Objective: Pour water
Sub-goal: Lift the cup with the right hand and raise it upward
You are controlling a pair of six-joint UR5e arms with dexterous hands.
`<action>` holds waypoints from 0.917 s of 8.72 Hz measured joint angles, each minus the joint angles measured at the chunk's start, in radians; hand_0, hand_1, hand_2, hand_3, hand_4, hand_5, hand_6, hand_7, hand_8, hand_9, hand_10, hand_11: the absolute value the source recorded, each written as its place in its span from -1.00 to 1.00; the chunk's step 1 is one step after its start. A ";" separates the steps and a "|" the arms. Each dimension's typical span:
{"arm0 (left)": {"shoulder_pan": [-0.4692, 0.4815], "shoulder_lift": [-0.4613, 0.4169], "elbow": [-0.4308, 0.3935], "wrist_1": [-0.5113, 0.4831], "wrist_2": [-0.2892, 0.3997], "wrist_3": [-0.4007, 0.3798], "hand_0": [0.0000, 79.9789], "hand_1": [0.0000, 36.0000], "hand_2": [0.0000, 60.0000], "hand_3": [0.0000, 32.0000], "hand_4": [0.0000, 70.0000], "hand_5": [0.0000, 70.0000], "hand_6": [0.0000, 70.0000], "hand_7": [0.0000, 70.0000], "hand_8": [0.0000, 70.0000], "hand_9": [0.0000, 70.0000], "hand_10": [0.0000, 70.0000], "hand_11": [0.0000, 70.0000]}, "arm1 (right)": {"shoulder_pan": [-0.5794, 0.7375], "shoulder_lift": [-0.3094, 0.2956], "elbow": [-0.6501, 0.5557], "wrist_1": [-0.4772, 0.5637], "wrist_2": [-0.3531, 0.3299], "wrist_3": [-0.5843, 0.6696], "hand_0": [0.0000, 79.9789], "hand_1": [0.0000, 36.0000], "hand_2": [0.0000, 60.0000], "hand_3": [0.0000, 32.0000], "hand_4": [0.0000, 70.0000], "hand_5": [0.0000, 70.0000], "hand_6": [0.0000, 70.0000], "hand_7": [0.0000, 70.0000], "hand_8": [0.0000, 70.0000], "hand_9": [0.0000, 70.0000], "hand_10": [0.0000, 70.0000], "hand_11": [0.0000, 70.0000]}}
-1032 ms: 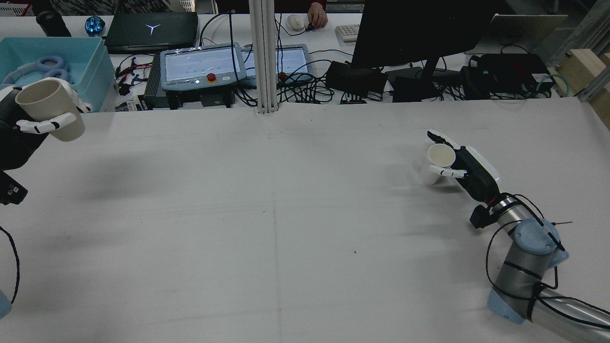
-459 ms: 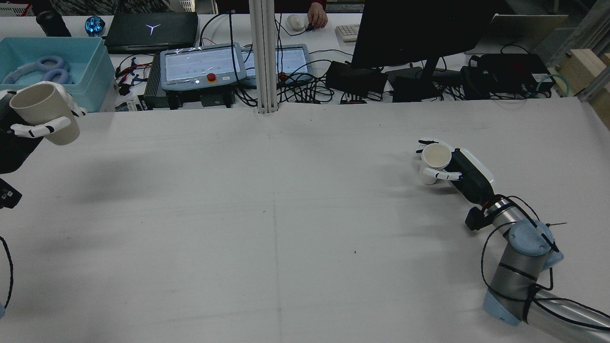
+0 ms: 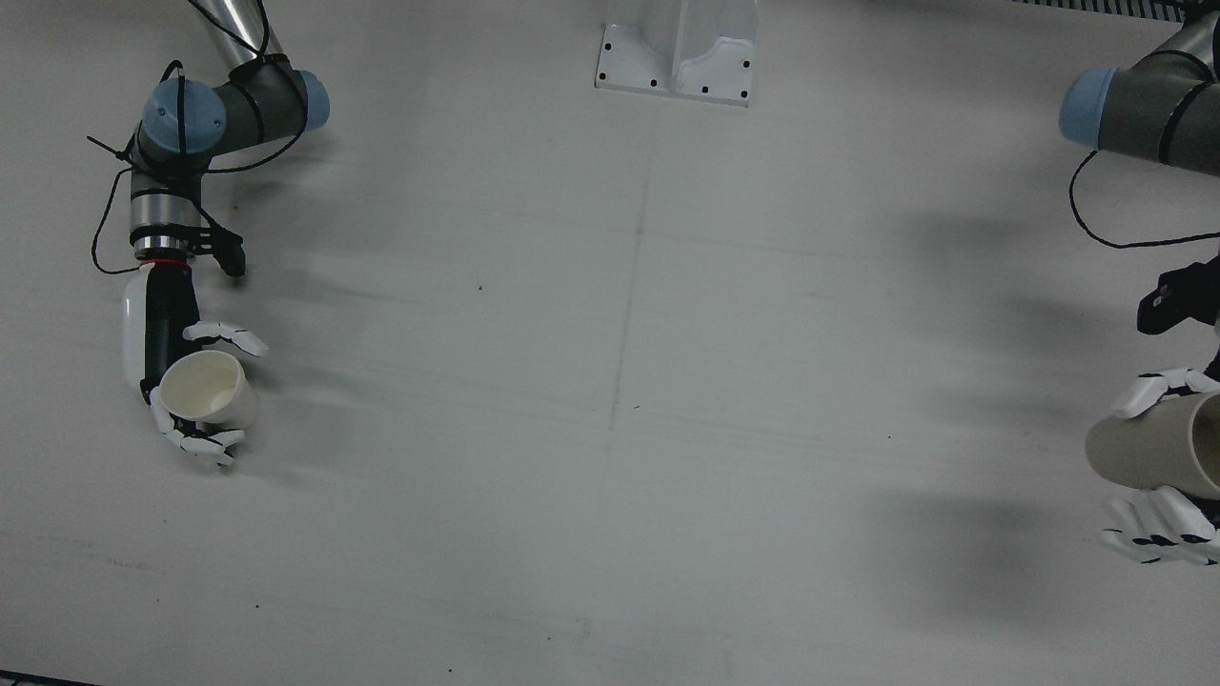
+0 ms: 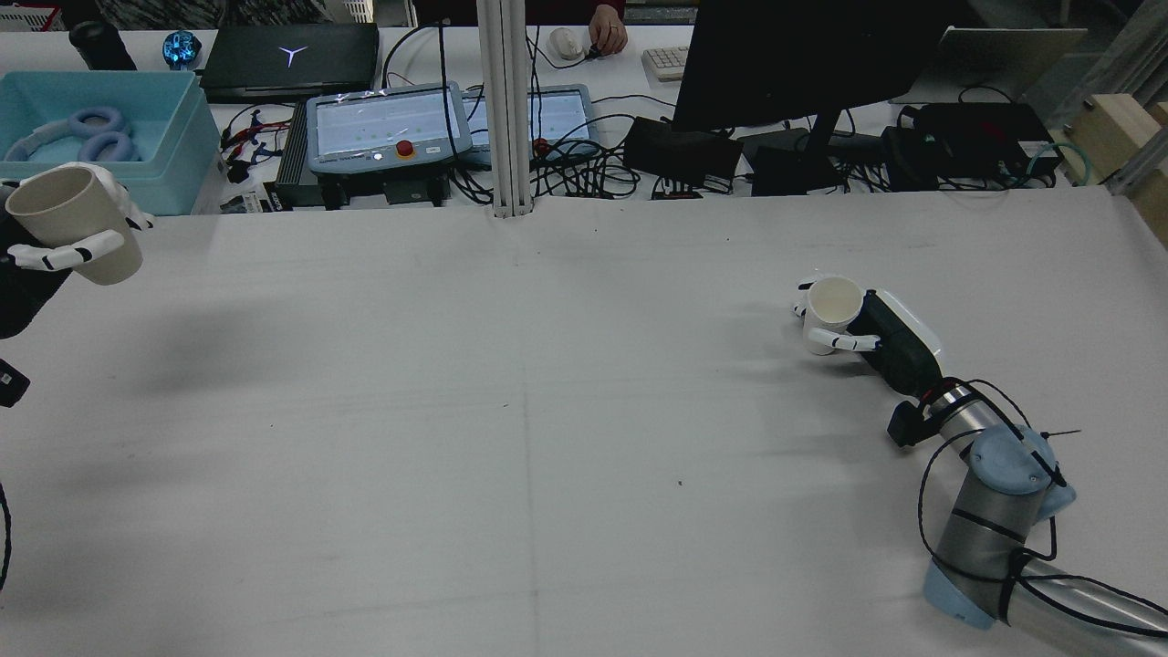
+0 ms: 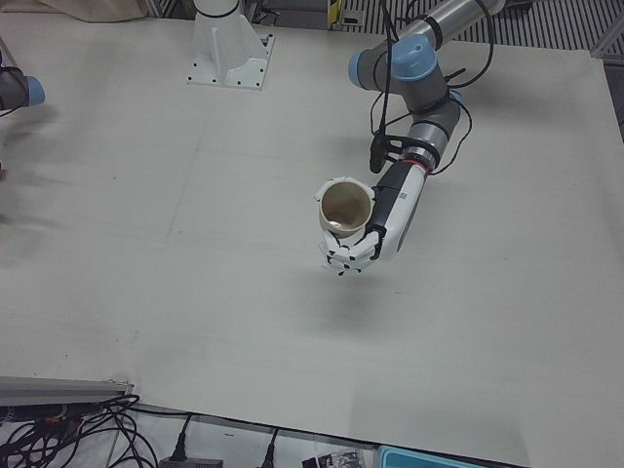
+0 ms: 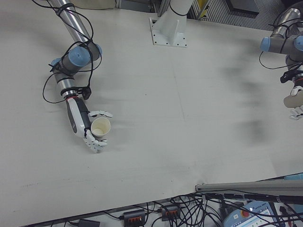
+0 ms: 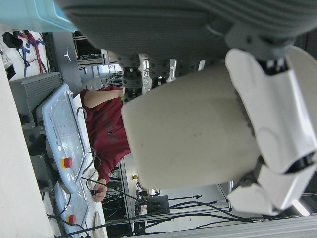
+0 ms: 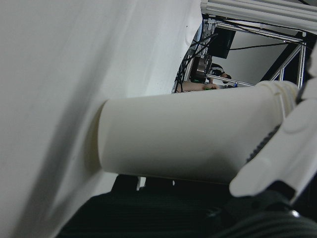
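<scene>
Right hand (image 4: 867, 333) open around white cup (image 4: 829, 313), fingers curled on both sides of its wall, cup upright with its base on or just above the table (image 4: 547, 438) on the robot's right half; contact with the cloth hard to judge even in the hand view. Left hand (image 5: 375, 229) closed on beige cup (image 5: 344, 212), lifted clear of the table at the far left edge, mouth up and tilted slightly, shadow cast on the cloth below. Cups well apart, at opposite ends of the table. No liquid discernible in either. Beyond the table's far edge: two teach pendants (image 4: 388, 123), a black monitor (image 4: 803, 55), a tangle of cables, a blue bin (image 4: 100, 137) holding headphones, and a person's hand (image 4: 607, 27) by a mouse.
</scene>
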 measured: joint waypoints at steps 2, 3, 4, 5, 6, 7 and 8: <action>0.000 0.013 -0.001 -0.007 -0.001 -0.001 0.15 0.12 1.00 -1.00 -0.03 0.73 0.17 0.59 0.25 0.23 -0.29 0.03 | 0.000 0.000 0.019 -0.023 0.001 0.003 -0.34 -1.00 -0.96 -1.00 -0.95 0.34 0.36 1.00 0.35 0.46 -0.01 0.39; 0.000 0.021 -0.002 -0.011 -0.003 -0.002 0.14 0.13 1.00 -1.00 -0.03 0.76 0.18 0.60 0.24 0.23 -0.29 0.04 | 0.000 0.000 0.036 -0.032 0.007 0.005 -0.35 -1.00 -0.94 -1.00 -0.95 0.36 0.35 1.00 0.36 0.49 0.00 0.40; 0.000 0.033 -0.006 -0.016 -0.004 -0.003 0.15 0.14 1.00 -1.00 -0.02 0.79 0.19 0.61 0.25 0.23 -0.29 0.04 | 0.005 -0.001 0.069 -0.041 0.021 0.006 -0.37 -1.00 -0.94 -1.00 -0.96 0.36 0.33 1.00 0.35 0.48 0.01 0.42; 0.000 0.043 -0.013 -0.020 -0.004 -0.005 0.16 0.18 1.00 -1.00 0.00 0.85 0.21 0.64 0.25 0.23 -0.29 0.04 | 0.019 -0.001 0.119 -0.069 0.033 0.006 -0.36 -1.00 -0.92 -1.00 -0.95 0.38 0.33 1.00 0.34 0.47 0.00 0.40; 0.000 0.051 -0.021 -0.023 -0.002 -0.006 0.17 0.21 1.00 -1.00 0.02 0.94 0.23 0.67 0.26 0.25 -0.29 0.05 | 0.047 0.001 0.189 -0.114 0.040 0.004 -0.32 -1.00 -0.91 -1.00 -0.93 0.42 0.34 1.00 0.33 0.46 0.00 0.40; 0.002 0.052 -0.032 -0.025 -0.001 -0.007 0.18 0.24 1.00 -1.00 0.04 0.96 0.25 0.68 0.26 0.25 -0.28 0.05 | 0.091 0.004 0.260 -0.154 0.041 -0.003 -0.28 -1.00 -0.91 -1.00 -0.93 0.43 0.34 1.00 0.33 0.46 0.01 0.42; 0.005 0.050 -0.044 -0.025 0.004 -0.007 0.19 0.27 1.00 -1.00 0.05 0.98 0.27 0.69 0.27 0.26 -0.28 0.06 | 0.138 0.006 0.320 -0.185 0.041 -0.009 -0.23 -1.00 -0.91 -1.00 -0.93 0.45 0.33 1.00 0.30 0.42 0.06 0.48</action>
